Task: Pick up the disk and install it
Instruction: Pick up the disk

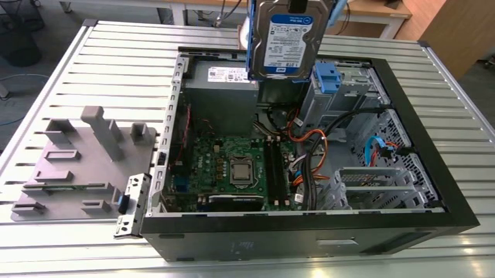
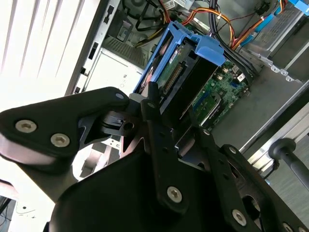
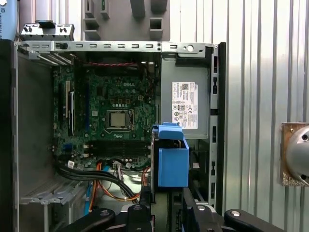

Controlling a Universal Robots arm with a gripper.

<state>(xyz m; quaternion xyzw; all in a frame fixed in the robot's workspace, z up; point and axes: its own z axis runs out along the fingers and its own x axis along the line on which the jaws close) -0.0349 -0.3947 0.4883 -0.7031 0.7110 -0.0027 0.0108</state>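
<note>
— Long metal slats made up the table (image 1: 69,255), right?

— Yes. An open computer case (image 1: 309,246) lay flat on it. Its black front wall was nearest in the exterior view.

— What sat beside the case?

— A grey plastic holder (image 1: 77,168) lay on the table, just beside the case, at the exterior view's left.

— And inside the case?

— First came the green board (image 1: 232,168). Next to it, toward the exterior view's right, was a bare metal bay (image 1: 371,185). Black, orange and blue cables (image 1: 317,145) crossed the space between them and ran on toward the back.

— What was farther back?

— The grey power box (image 1: 224,87) with a white sticker. Beside it stood the grey drive cage (image 1: 344,95) with a blue handle (image 1: 327,78).

— Where was the disk?

— The disk (image 1: 286,40) hung upright in the air, farthest back. It was up over the power box and the drive cage, and its label faced the camera.

— Who held it?

— The gripper (image 2: 177,112) did. In the second wrist view its black fingers (image 2: 154,116) pressed on the disk from both sides. The disk's blue frame (image 2: 203,46) pointed down at the case. In the first wrist view that frame was over the spot next to the power box.
</note>
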